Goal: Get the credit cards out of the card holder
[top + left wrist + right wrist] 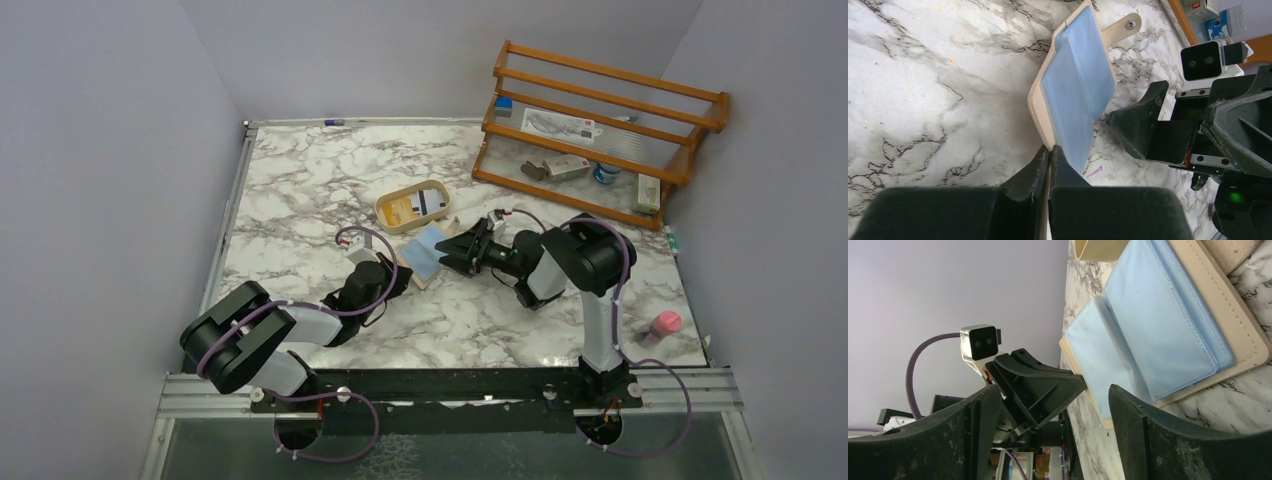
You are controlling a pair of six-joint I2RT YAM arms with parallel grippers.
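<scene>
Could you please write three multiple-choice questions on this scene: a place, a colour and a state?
1. Where does the card holder lie? A. in the tray B. on the table C. on the rack
2. What colour are its inner pockets? A. light blue B. red C. green
3. How is the left hand? A. wide open B. shut on the card holder C. out of view
1 B: it lies open on marble. 2 A: both wrist views show blue. 3 B: its fingers pinch the beige edge.

Robot lab cell: plain lilac walls (pixel 100 150) around a marble-patterned table (pixel 300 180), metal mounting rail (pixel 200 398).
</scene>
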